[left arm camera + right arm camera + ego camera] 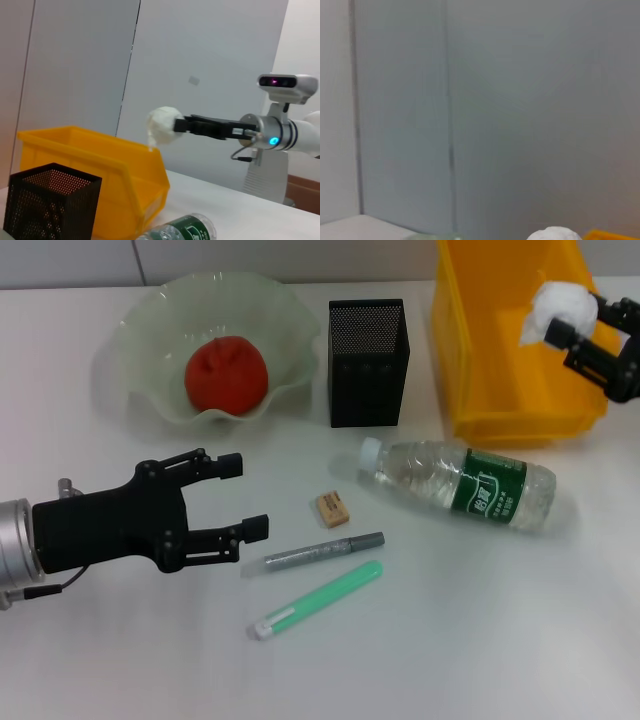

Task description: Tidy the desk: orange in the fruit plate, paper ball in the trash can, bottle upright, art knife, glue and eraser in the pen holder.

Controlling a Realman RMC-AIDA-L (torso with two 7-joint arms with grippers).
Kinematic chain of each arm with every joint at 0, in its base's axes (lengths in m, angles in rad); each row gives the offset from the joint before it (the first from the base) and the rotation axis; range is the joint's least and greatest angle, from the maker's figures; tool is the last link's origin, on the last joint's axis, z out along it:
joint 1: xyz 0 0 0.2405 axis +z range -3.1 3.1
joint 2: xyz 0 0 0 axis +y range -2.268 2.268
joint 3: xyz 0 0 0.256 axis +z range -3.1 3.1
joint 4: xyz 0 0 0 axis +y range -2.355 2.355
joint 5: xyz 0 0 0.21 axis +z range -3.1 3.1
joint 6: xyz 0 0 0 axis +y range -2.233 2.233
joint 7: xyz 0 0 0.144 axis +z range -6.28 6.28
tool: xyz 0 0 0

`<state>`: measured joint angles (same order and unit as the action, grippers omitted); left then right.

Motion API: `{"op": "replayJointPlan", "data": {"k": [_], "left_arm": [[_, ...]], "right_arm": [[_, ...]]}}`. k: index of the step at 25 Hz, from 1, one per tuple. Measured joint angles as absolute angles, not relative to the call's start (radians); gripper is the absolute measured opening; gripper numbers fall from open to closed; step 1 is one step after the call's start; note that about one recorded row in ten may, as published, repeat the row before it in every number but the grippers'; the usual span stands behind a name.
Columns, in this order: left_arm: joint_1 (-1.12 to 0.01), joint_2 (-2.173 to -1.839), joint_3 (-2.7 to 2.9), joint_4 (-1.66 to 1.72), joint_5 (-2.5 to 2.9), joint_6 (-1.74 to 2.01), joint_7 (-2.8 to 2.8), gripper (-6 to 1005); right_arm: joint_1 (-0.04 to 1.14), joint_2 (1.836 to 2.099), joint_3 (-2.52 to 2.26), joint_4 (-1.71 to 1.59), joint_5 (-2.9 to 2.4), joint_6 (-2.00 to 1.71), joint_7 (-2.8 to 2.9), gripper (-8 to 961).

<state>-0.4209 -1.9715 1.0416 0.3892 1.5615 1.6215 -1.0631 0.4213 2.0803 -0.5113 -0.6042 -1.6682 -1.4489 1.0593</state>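
My right gripper (574,320) is shut on the white paper ball (560,302) and holds it above the yellow trash can (500,390). In the left wrist view the paper ball (162,125) hangs over the trash can (100,170) at the tips of the right gripper (179,125). The orange (226,375) lies in the pale green fruit plate (150,320). Lying on its side is the bottle (460,483). The eraser (332,508), grey art knife (323,552) and green glue (315,600) lie beside my open left gripper (250,497). The black mesh pen holder (368,362) stands upright.
The white desk (480,640) carries all of this. The pen holder (50,205) stands close beside the trash can, with the bottle (185,227) just in front. The right wrist view shows a grey wall, the paper ball's top (555,234) and a trash can corner (615,234).
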Motion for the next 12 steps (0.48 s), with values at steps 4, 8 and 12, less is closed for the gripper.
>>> {"op": "replayJointPlan", "data": {"k": [4,8,12], "left_arm": [[-0.419,-1.976,1.042,0.389,1.561,1.621,-1.063,847],[-0.418,-1.979,1.042,0.39,1.562,1.625,-1.061,847],[-0.415,-1.98,1.042,0.388,1.562,1.628,-1.058,846]], "right_arm": [[0.446,2.08,-0.518,-0.591,-1.664,-1.388,1.064,538],[0.474,2.079,-0.519,-0.578,-1.664,-1.324,1.074,541],[0.48,2.082,-0.511,-0.579,-1.662,-1.318,1.074,544]]}}
